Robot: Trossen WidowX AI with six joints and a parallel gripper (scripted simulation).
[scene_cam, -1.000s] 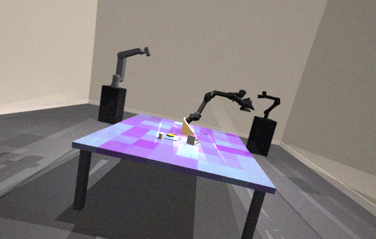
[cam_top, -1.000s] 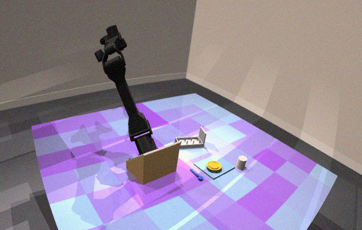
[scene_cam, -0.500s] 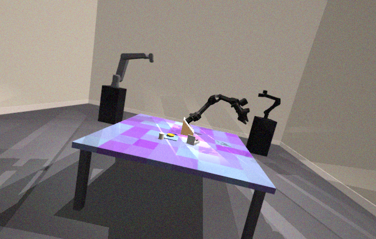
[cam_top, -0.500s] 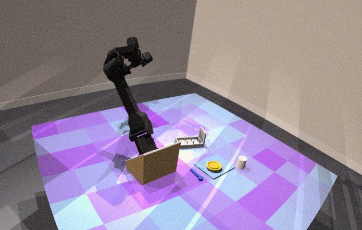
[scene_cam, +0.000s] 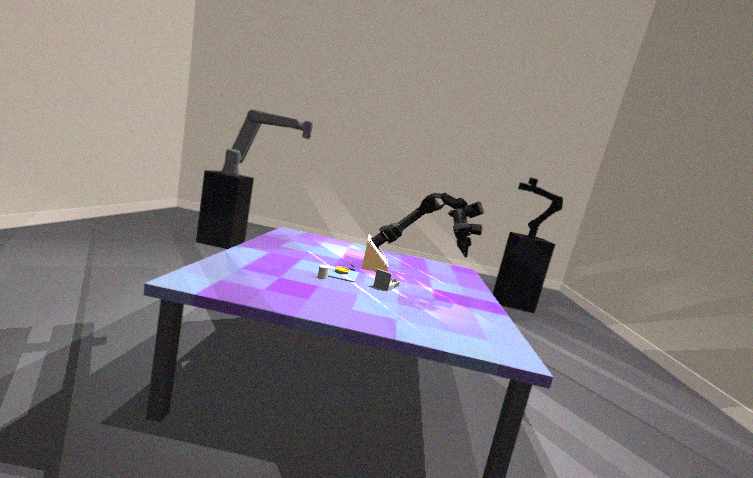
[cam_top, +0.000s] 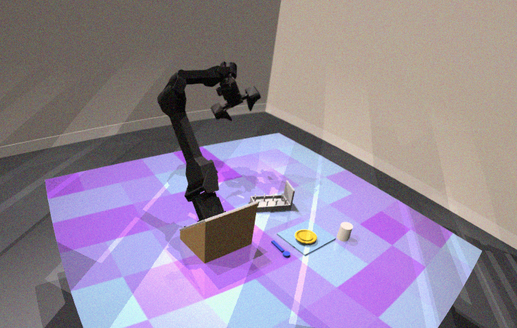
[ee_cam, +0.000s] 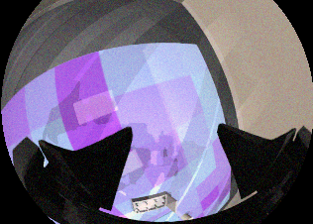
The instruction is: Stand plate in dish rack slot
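Note:
The yellow plate [cam_top: 305,236] [scene_cam: 342,270] lies flat on a thin light-blue square mat [cam_top: 324,239]. The grey dish rack [cam_top: 272,208] [scene_cam: 382,279] [ee_cam: 150,204] stands on the table, with short upright pegs in its tray and a tall panel at one end. No plate stands in it. My gripper [cam_top: 240,114] [ee_cam: 176,130] is open and empty, high above the table and well away from the plate. In the wrist view the rack shows low between the fingers, far below them. The plate cannot be made out in the wrist view.
A brown wedge-shaped block [cam_top: 228,237] [scene_cam: 373,258] stands by the arm's base, between it and the plate's side. A blue spoon [cam_top: 278,246] lies beside the mat. A cream cup [cam_top: 345,231] [scene_cam: 323,271] stands on the mat's other side. Two other arms stand on pedestals beyond the table.

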